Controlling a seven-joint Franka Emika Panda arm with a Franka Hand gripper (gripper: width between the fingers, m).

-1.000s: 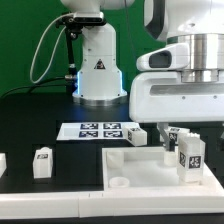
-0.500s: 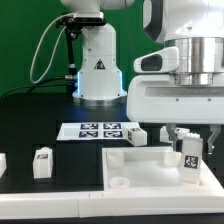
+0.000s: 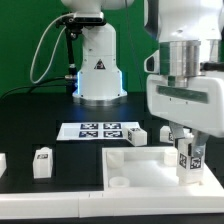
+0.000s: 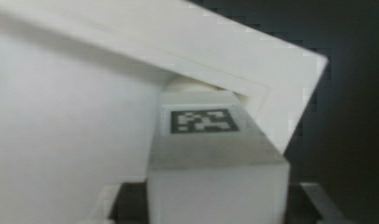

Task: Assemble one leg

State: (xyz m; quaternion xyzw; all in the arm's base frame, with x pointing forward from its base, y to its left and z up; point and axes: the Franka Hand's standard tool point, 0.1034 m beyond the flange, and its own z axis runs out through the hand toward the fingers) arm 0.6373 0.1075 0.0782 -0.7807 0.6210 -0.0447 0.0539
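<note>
My gripper (image 3: 186, 147) is shut on a white leg (image 3: 188, 160) with a black-and-white code tag, holding it upright over the right part of the large white square panel (image 3: 140, 168). In the wrist view the leg (image 4: 214, 150) fills the space between the dark fingers (image 4: 129, 203) and reaches to the panel's corner (image 4: 97, 100). Whether the leg touches the panel cannot be told. Another leg (image 3: 42, 162) lies on the table at the exterior view's left, and one more (image 3: 134, 135) lies behind the panel.
The marker board (image 3: 98, 130) lies in front of the robot's white base (image 3: 98, 75). A white part (image 3: 3, 164) shows at the left edge. A round hole (image 3: 119, 184) sits in the panel's near left corner.
The arm has barely moved, but the wrist has turned and the gripper has closed on the leg. The other parts have not moved.
</note>
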